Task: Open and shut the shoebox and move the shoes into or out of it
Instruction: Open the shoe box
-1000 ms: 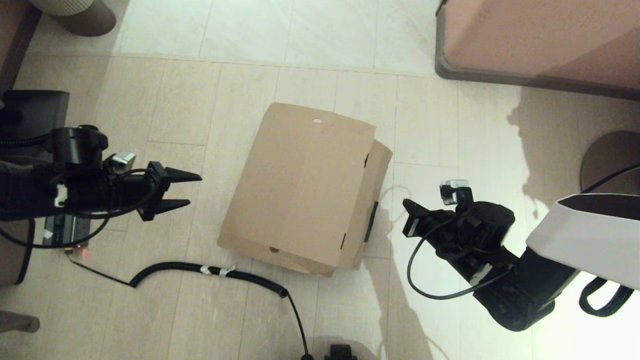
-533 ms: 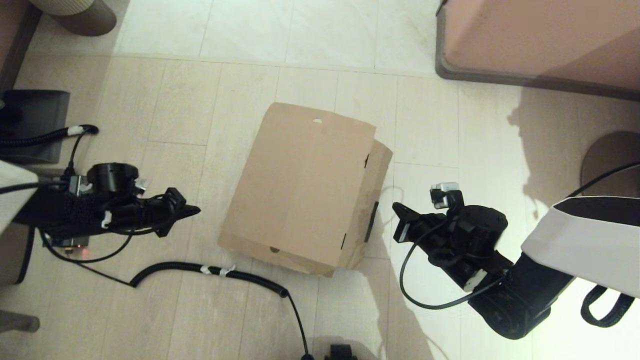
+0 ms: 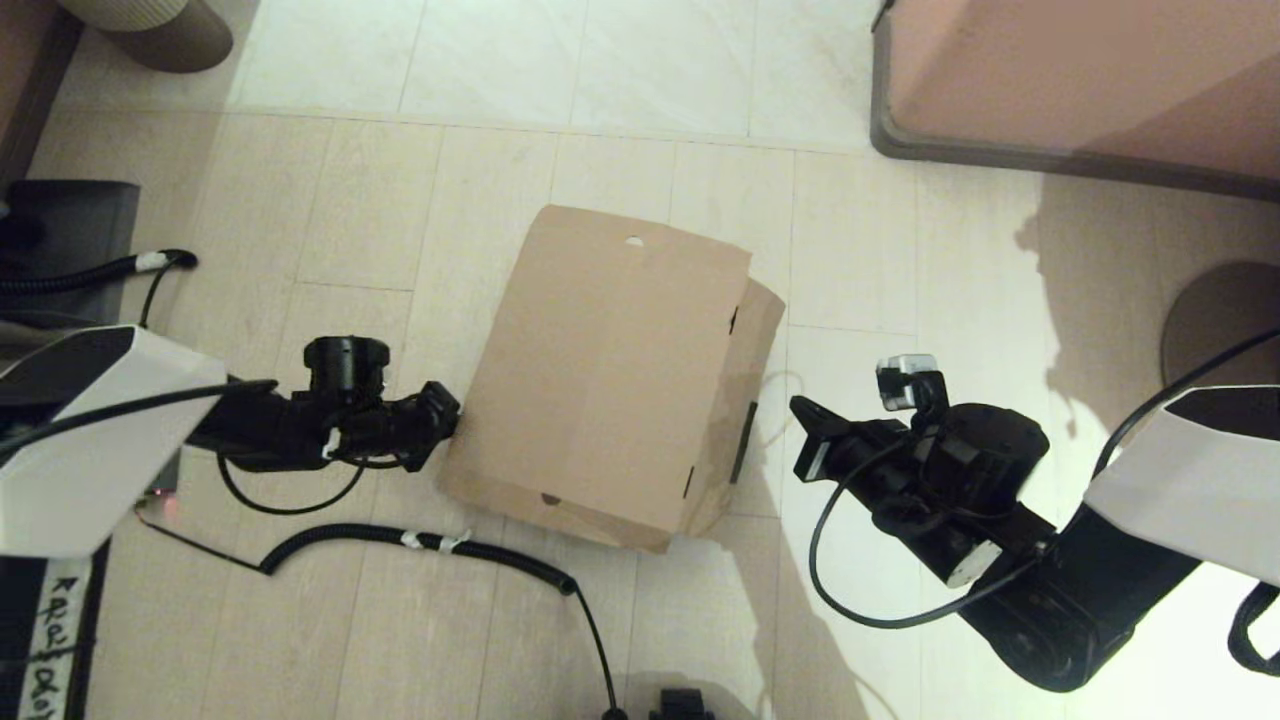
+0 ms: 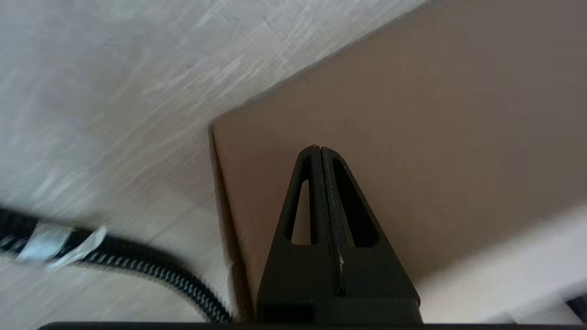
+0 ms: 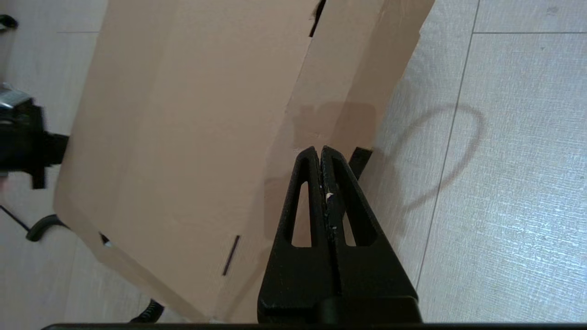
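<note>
Touching shoebox [image 3: 610, 380]: left tool [image 3: 452, 422], fingers together, at its 9 o'clock side.
Right tool [image 3: 800, 440]: fingers together, near its 3 o'clock flap.
Lid: shut.

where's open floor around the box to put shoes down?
Free: the pale tiles between the shoebox and the pink-brown block, and the floor beyond the left gripper. Crowded: both box sides, with the left gripper at one and the right gripper at the other; the coiled cable lies in front.
</note>
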